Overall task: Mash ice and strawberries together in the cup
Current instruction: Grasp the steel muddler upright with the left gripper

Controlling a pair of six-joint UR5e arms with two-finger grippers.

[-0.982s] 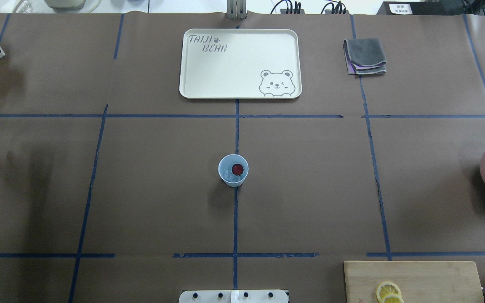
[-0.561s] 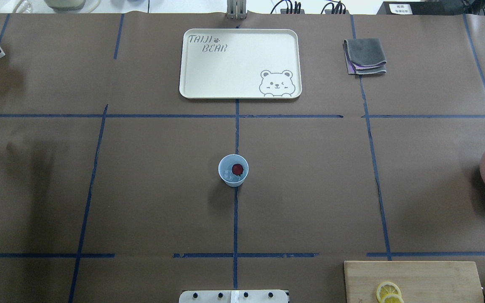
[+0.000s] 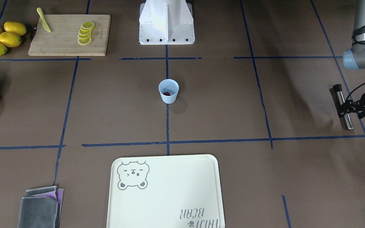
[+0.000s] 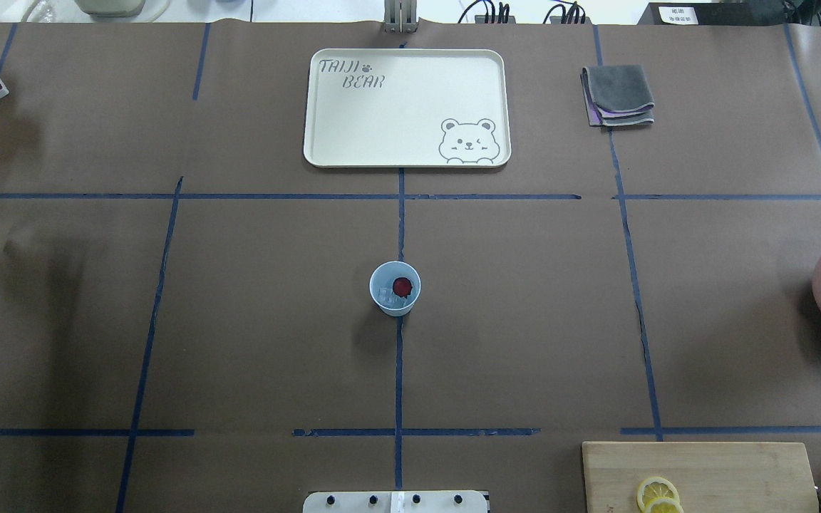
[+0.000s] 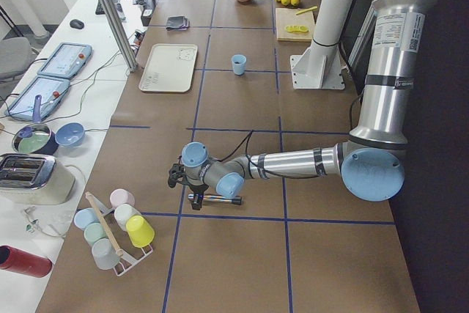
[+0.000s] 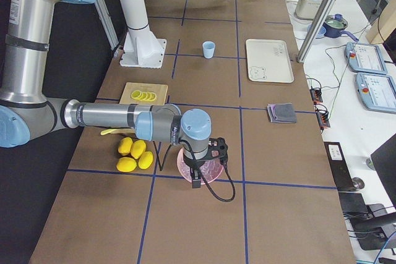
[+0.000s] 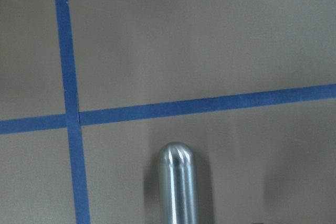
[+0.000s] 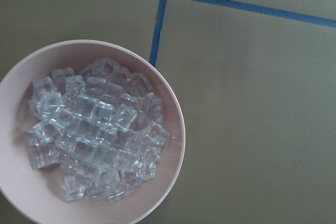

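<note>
The light-blue cup (image 4: 395, 306) stands at the table's middle, also in the front view as the cup (image 3: 169, 96). Inside it lie a dark-red strawberry (image 4: 402, 286) and clear ice (image 4: 386, 295). Far to its left, my left gripper (image 3: 347, 107) is starting to close around a steel rod (image 3: 344, 115) with a black cap, low over the table. The left wrist view shows the rod's rounded end (image 7: 177, 182). My right gripper (image 6: 197, 180) hangs over a pink bowl (image 8: 177, 129) of ice cubes (image 8: 94, 135) at the far right. It is open.
A cream bear tray (image 4: 353, 128) and a folded grey cloth (image 4: 617, 92) lie at the far side. A cutting board (image 3: 62, 41) with lemon slices and whole lemons (image 3: 2, 36) sit near the base. A rack of cups (image 5: 113, 225) stands beyond the left gripper.
At the overhead view's left edge, the left gripper's black body has shifted slightly over the rod. The cup and its contents have not moved.
</note>
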